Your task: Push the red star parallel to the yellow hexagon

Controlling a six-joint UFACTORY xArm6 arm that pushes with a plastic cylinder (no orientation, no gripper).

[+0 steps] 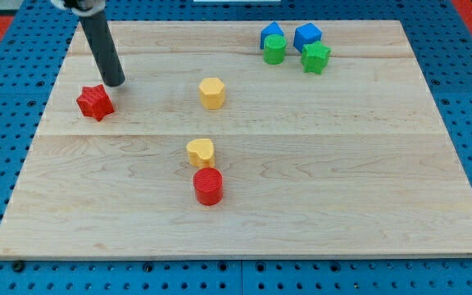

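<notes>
The red star [94, 102] lies at the view's left on the wooden board. The yellow hexagon [211, 93] stands near the board's middle, to the right of the star and slightly higher in the view. My tip [114, 83] rests just above and to the right of the red star, very close to it; I cannot tell whether it touches. The dark rod rises from the tip toward the view's top left.
A yellow heart-like block [201, 151] and a red cylinder [208, 186] sit below the hexagon. At the top right are two blue blocks [272, 35] [307, 36], a green cylinder [274, 50] and a green star [315, 57]. The board [367, 180] lies on a blue pegboard.
</notes>
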